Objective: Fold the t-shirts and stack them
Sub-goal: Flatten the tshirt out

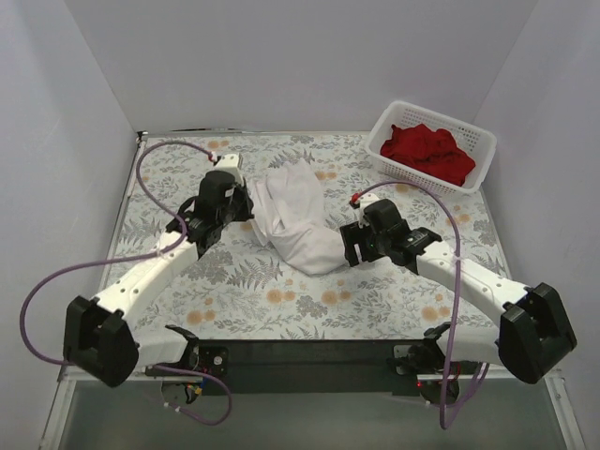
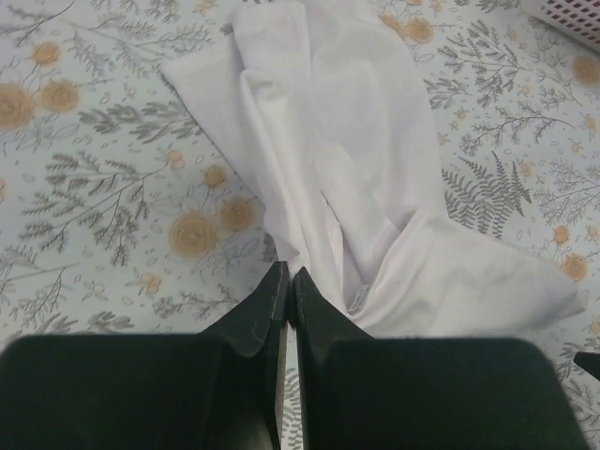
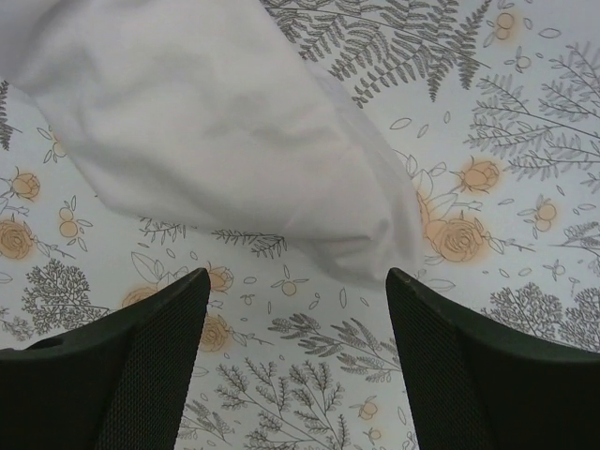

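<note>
The left fingers [image 2: 265, 314] were pressed together, tips at the near edge of the white t-shirt [image 2: 347, 141]; whether fabric was caught could not be determined. The right fingers [image 3: 155, 328] stood apart, empty, just below the shirt's rounded corner. The shirt lay bunched at centre frame on the floral worktop [image 1: 281, 300]. The red t-shirts [image 1: 429, 153] sat in the basket [image 1: 382, 141], upper right.

Floral tablecloth [image 1: 281, 309], plain white walls [image 1: 281, 56]
</note>
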{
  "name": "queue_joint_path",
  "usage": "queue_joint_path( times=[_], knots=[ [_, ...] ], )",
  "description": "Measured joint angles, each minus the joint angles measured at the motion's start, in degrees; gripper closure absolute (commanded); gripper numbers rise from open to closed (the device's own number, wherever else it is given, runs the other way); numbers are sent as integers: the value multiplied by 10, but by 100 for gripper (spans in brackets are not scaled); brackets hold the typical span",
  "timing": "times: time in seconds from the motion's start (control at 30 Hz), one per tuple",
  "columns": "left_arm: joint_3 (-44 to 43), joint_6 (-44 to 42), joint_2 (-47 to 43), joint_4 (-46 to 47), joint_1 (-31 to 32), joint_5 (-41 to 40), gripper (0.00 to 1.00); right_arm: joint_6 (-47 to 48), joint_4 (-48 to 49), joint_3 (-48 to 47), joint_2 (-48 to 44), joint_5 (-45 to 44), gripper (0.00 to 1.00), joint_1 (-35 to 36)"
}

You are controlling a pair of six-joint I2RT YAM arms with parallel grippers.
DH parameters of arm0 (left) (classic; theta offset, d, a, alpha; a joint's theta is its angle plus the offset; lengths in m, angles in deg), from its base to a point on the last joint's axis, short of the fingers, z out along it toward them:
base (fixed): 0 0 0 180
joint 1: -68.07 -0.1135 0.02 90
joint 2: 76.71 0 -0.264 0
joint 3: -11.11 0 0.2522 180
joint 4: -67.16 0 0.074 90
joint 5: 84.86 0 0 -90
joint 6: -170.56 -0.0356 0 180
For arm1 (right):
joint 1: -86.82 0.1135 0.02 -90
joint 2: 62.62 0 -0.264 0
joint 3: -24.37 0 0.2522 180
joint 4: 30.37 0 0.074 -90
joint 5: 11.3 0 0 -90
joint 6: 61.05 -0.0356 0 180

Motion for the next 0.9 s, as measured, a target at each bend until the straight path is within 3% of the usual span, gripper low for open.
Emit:
queue_joint_path(
  times=[0.2,0.4,0.5,0.57,0.6,0.67,0.8,0.9],
  knots=[
    [149,39,-133,-14,-6,-26,100,34,52,-19,104,82,15,-3],
    [241,75,-246,-21,-7,-61,100,51,87,-54,208,85,20,-2],
    [258,87,-287,-21,-7,-78,100,55,96,-66,246,83,32,-2],
    [260,92,-302,-21,-7,-90,100,58,102,-77,264,83,51,-2],
    [260,94,-306,-20,-7,-93,100,56,107,-80,267,84,63,-3],
    [260,99,-310,-21,-7,-101,100,58,113,-91,279,85,98,-2],
    [248,102,-309,-37,-7,-108,100,59,106,-111,287,68,99,-3],
    [200,99,-299,-64,-7,-110,100,79,69,-177,287,43,99,-12]
  ],
)
